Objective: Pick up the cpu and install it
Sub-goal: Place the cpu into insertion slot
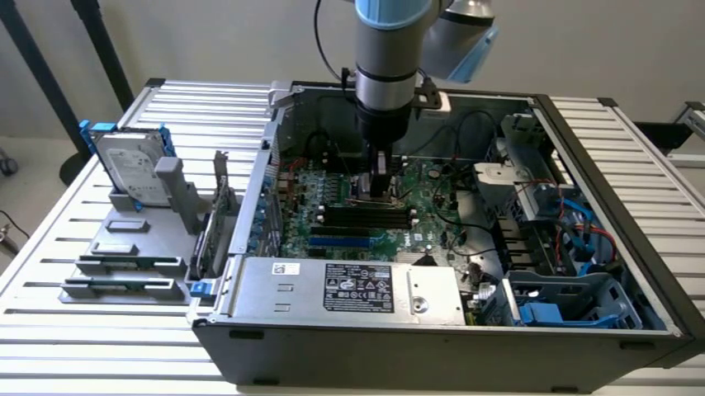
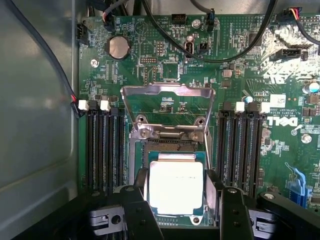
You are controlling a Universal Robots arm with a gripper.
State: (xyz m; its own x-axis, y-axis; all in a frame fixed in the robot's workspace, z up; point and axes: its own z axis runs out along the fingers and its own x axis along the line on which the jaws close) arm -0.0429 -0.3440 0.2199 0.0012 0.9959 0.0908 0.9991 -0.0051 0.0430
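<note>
Black fingers (image 2: 141, 182) of the gripper (image 2: 176, 200) sit tight against two opposite edges of the cpu (image 2: 176, 186), clamped on it, its pale silver top facing up. It hangs level over the open socket (image 2: 167, 146); whether it is fully seated I cannot tell. Just beyond, the metal load plate (image 2: 167, 90) stands swung up. Dark memory slots (image 2: 105, 150) run along both sides of the socket, and a round coin battery (image 2: 119, 47) sits farther off on the green motherboard (image 2: 150, 55). From across the room, the arm reaches straight down into the open computer case (image 1: 441, 346), and a hard drive (image 1: 130, 169) stands upright in a grey rack at the exterior view's left.
</note>
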